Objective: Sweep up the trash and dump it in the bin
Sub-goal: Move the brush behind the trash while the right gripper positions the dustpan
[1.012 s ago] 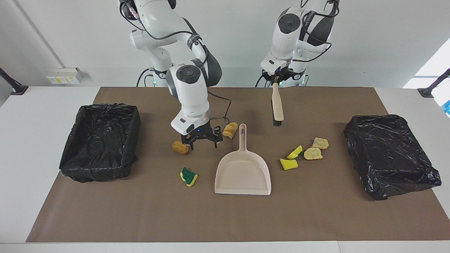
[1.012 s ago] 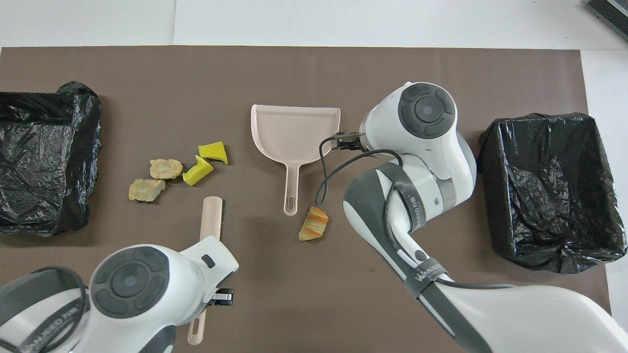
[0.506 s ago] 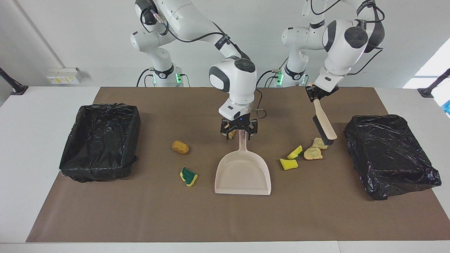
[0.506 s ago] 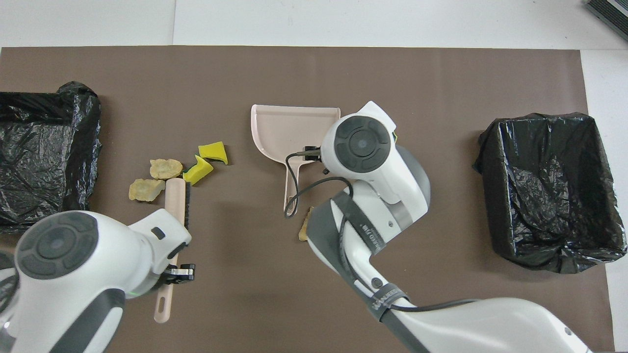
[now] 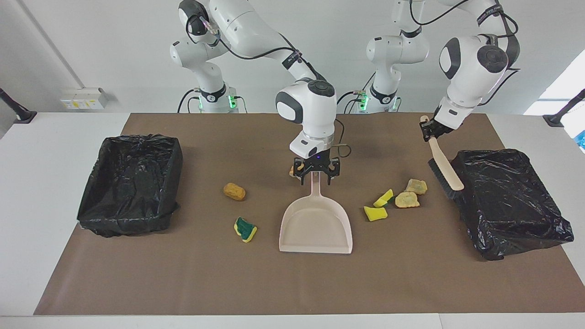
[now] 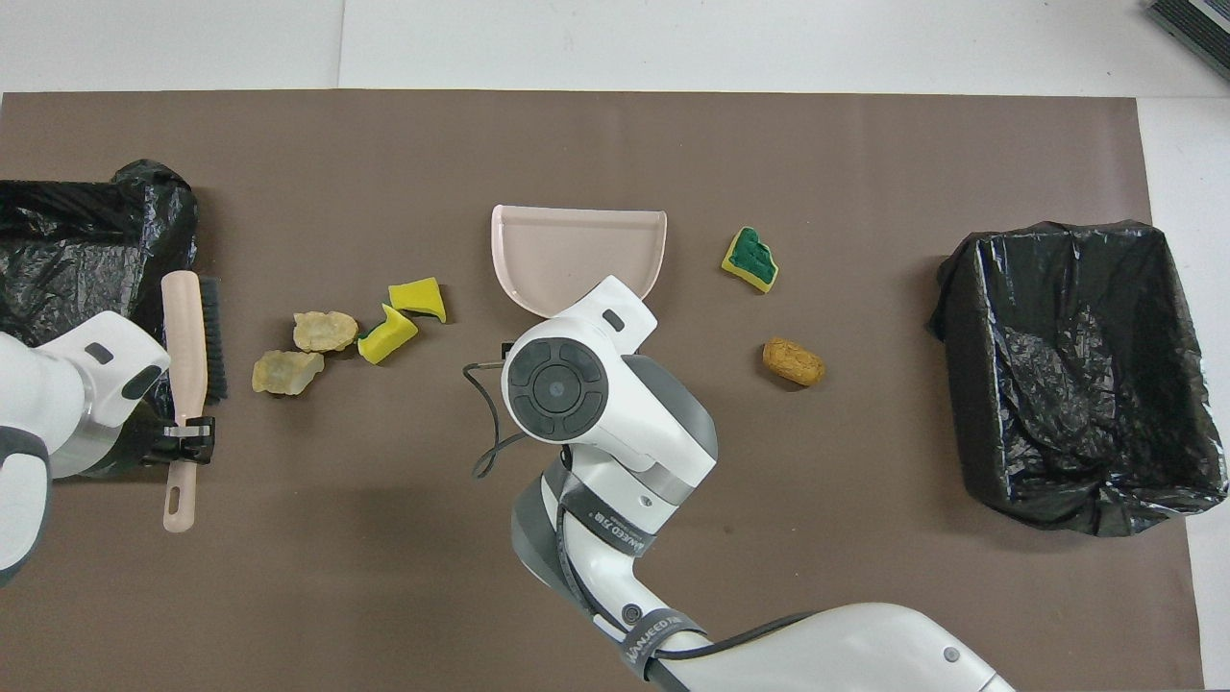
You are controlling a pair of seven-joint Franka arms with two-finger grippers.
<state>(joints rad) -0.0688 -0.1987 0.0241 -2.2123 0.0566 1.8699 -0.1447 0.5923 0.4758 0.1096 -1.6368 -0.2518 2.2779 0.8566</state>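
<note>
On the brown mat (image 5: 292, 283) covering the table (image 5: 41, 151), mid-table: one beige dustpan (image 5: 316, 226), lying flat, open mouth turned away from the robots, handle pointing toward them.

Right gripper (image 5: 315, 176): lowered over the dustpan handle, fingers spread to either side of it; whether they touch it cannot be told. In the overhead view the arm's wrist covers the handle.

Left gripper (image 5: 427, 130): pressed together on the handle of a beige brush (image 5: 442, 165) with dark bristles, held tilted in the air at the left arm's end of the table, bristle end low against the edge of the black-lined bin (image 5: 509, 201) there.

Trash, items on the mat:
- two yellow sponge pieces (image 5: 379, 205), close together, beside the dustpan toward the left arm's end;
- two tan lumps (image 5: 410, 194), just beside those sponges, between them and the brush;
- one green-backed sponge piece (image 5: 245, 229), beside the dustpan toward the right arm's end;
- one brown lump (image 5: 234, 191), nearer to the robots than that sponge;
- one orange-tan lump (image 5: 294, 171), mostly hidden by the right gripper, beside the dustpan handle.

Second black-lined bin (image 5: 130, 183): at the right arm's end of the table, well apart from the trash.
</note>
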